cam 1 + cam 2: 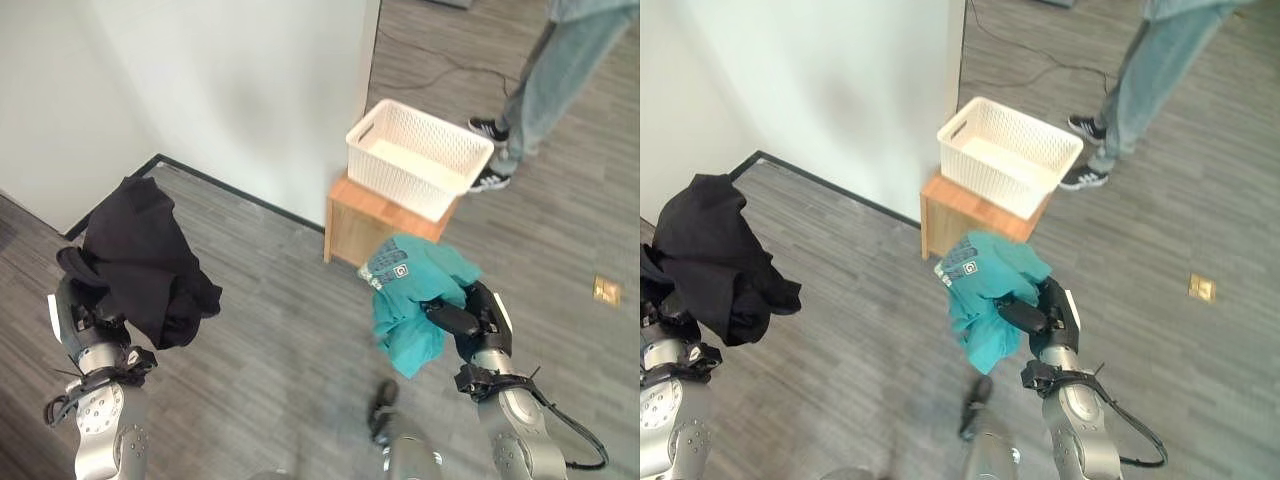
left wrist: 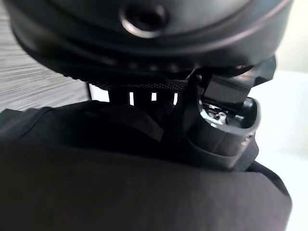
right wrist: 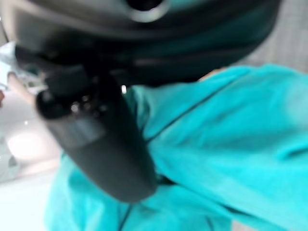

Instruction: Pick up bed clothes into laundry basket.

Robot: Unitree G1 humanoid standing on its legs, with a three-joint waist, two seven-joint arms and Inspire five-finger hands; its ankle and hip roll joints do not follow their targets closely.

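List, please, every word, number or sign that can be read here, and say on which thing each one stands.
Only one letter can be read.
Teal shirt, held in the right hand: a "G" in a small square, beside print too small to read.
Black garment in the left hand, white basket: no print visible.

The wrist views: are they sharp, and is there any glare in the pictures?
Left wrist view: the left hand is fairly sharp, the black garment featureless dark. Right wrist view: the right hand and teal shirt are soft. Left eye view: the white wall is bright, without hard glare.
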